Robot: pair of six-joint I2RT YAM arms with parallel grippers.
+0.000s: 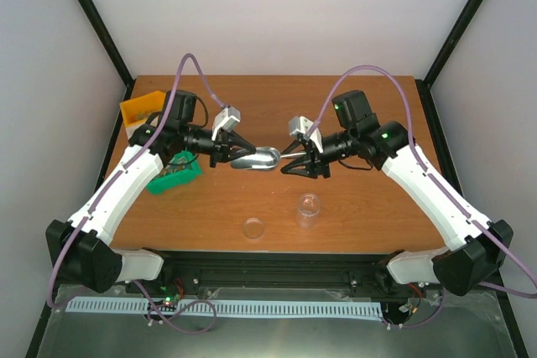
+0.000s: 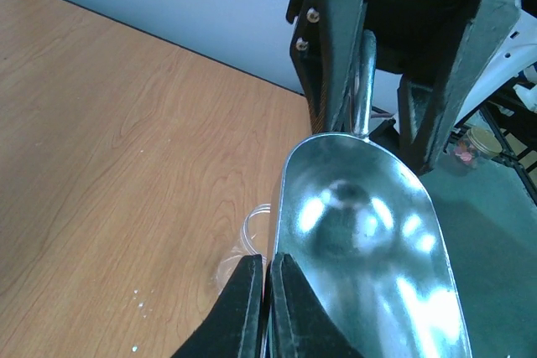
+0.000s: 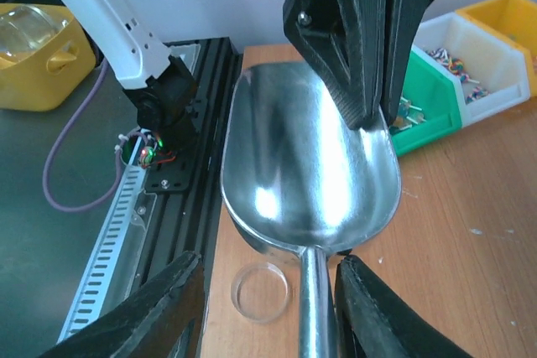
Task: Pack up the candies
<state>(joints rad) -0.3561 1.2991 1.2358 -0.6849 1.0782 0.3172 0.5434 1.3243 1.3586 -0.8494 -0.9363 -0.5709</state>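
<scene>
The silver metal scoop (image 1: 258, 158) hangs empty above the table's middle. My left gripper (image 1: 237, 152) is shut on the rim of its bowl; in the left wrist view the fingertips (image 2: 267, 270) pinch the edge of the bowl (image 2: 361, 232). My right gripper (image 1: 300, 162) is open, its jaws either side of the scoop's handle (image 3: 315, 316) without closing on it; it also shows in the right wrist view (image 3: 270, 295). The candies (image 3: 453, 63) lie in a white bin (image 3: 491, 94), with a few more in a green bin (image 3: 432, 119).
A small clear jar (image 1: 309, 210) stands upright near the front edge, and its clear lid (image 1: 252, 228) lies to its left. A green bin (image 1: 174, 175) and an orange bin (image 1: 141, 109) sit at the left, partly under my left arm.
</scene>
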